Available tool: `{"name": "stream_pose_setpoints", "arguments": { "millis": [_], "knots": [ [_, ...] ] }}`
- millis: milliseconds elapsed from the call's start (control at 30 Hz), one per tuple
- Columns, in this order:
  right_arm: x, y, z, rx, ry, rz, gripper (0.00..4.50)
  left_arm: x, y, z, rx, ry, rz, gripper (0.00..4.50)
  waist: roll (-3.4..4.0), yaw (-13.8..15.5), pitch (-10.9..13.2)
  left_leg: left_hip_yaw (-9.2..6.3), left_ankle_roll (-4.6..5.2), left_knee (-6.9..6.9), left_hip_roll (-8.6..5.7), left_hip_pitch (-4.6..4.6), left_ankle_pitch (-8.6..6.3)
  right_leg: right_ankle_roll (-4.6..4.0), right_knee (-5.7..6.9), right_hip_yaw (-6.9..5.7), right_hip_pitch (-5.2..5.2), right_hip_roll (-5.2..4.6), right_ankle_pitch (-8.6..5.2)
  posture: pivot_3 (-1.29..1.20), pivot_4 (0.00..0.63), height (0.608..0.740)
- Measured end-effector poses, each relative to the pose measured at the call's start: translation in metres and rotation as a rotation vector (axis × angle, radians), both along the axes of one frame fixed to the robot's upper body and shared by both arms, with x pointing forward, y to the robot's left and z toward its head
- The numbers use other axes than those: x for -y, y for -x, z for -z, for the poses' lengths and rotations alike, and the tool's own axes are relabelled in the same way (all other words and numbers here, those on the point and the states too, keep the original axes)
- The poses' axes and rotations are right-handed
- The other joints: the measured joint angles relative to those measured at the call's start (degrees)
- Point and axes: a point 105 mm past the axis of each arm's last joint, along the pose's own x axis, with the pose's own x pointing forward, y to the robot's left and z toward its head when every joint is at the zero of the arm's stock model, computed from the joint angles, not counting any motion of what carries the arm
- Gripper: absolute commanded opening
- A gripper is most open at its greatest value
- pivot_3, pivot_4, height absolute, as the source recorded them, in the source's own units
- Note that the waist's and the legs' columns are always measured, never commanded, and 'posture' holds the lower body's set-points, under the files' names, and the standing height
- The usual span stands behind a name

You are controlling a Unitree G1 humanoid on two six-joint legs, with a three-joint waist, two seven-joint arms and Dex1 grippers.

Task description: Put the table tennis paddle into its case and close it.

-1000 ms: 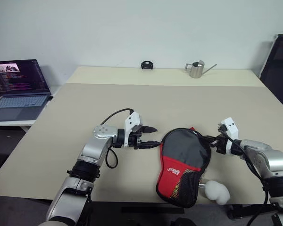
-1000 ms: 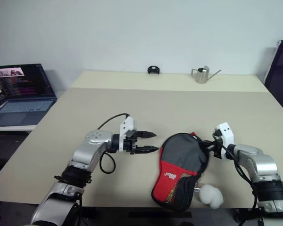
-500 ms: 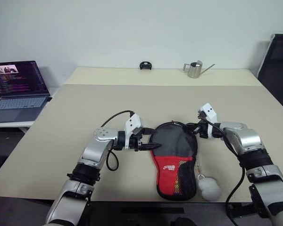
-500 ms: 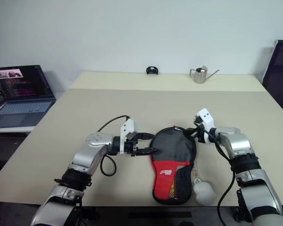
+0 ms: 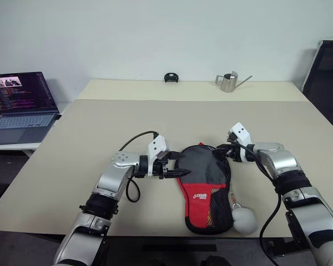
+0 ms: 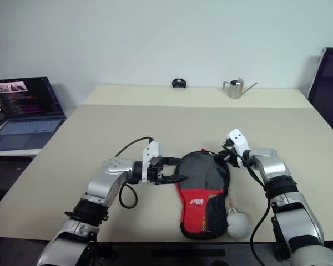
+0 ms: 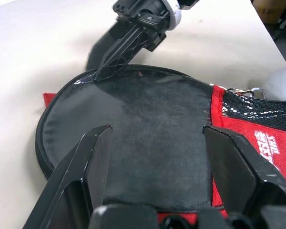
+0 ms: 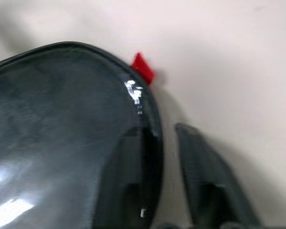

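- Left tool (image 5: 175,168) reaches in from the left with its two black fingers (image 7: 81,162) spread apart, one on each side of the round end of the case's left half; from the wrist view they seem to straddle the fabric without pinching it.
- Right tool (image 5: 224,151) is at the far right rim of the case, fingers parted: one finger (image 8: 126,176) lies on the glossy black top, the other (image 8: 205,176) on the counter just outside the edge.
- Black and red paddle case (image 5: 205,185) lies flat near the front edge of the beige counter (image 5: 155,116), round end far, red logo panel and mesh pocket near.
- Small red tab (image 8: 143,67) pokes out at the rim.
- White ball (image 5: 244,220) sits just right of the case's near end.
- Laptop (image 5: 22,105) stands far left; a metal watering can (image 5: 230,82) is at the far edge.
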Motion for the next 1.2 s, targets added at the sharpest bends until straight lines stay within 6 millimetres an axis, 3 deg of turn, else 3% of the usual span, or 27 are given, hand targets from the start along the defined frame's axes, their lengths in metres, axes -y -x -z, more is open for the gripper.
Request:
{"name": "stream_pose_setpoints", "arguments": {
  "millis": [133, 233, 300, 400, 533, 800, 1000, 1200],
  "knots": [
    [0.000, -0.006, -0.010, 0.045, -0.056, 0.062, 2.41, 0.009, 0.002, -0.001, 0.008, 0.004, 0.033, 3.32, 0.02, -0.02, 0.01, -0.01, -0.01, 0.01, 0.00, -0.01, 0.00, 0.00, 0.01, 0.00, -0.01, 0.00, 0.00, 0.00, 0.150, 0.740],
    [0.002, -0.007, -0.037, 0.110, -0.137, 0.097, 2.41, 0.015, -0.001, -0.001, 0.016, 0.000, 0.051, 3.32, 0.09, 0.06, 0.05, -0.03, 0.00, 0.04, 0.00, -0.10, 0.00, 0.00, 0.01, -0.03, -0.04, 0.00, 0.00, 0.00, 0.150, 0.740],
    [0.007, 0.003, -0.057, 0.150, -0.180, 0.097, 2.41, 0.026, -0.004, -0.002, 0.026, -0.005, 0.081, 3.32, 0.08, 0.32, 0.05, -0.12, 0.00, 0.07, 0.00, -0.26, 0.00, 0.00, -0.03, -0.11, -0.08, 0.00, 0.00, 0.00, 0.150, 0.740],
    [0.017, 0.022, -0.068, 0.153, -0.200, 0.107, 2.41, 0.036, -0.008, -0.004, 0.046, -0.015, 0.121, 3.32, 0.08, 0.89, 0.05, -0.15, 0.00, 0.19, -0.04, -0.66, 0.00, 0.00, 0.00, -0.13, -0.42, -0.01, 0.01, 0.00, 0.150, 0.740],
    [0.037, 0.060, -0.061, 0.096, -0.174, 0.130, 2.41, 0.049, -0.014, 0.001, 0.045, -0.038, 0.162, 3.32, 0.09, 1.67, 0.05, -0.17, 0.03, 0.19, -0.08, -0.82, -0.02, 0.00, -0.01, -0.16, -0.52, -0.02, 0.00, 0.00, 0.150, 0.740],
    [0.042, 0.139, -0.063, -0.041, -0.175, 0.045, 2.41, 0.073, -0.009, 0.014, 0.050, -0.059, 0.251, 3.32, 0.05, 1.48, 0.08, -0.13, 0.31, 0.20, -0.10, -0.70, -0.16, 0.01, 0.05, -0.12, -0.44, 0.01, 0.00, 0.00, 0.150, 0.740],
    [0.041, 0.179, -0.068, -0.088, -0.190, 0.023, 2.41, 0.076, -0.006, 0.028, 0.050, -0.113, 0.282, 3.32, 0.02, 1.70, 0.10, -0.17, 0.34, 0.22, -0.10, -0.66, -0.16, 0.01, 0.06, -0.16, -0.37, 0.04, 0.01, 0.00, 0.150, 0.740],
    [0.030, 0.209, -0.053, -0.143, -0.113, -0.011, 2.41, 0.077, -0.008, 0.033, 0.064, -0.125, 0.270, 3.32, -0.02, 1.75, 0.11, -0.17, 0.35, 0.25, -0.13, -0.61, -0.16, 0.03, 0.08, -0.16, -0.30, 0.04, 0.02, 0.00, 0.150, 0.740]
  ]
}}
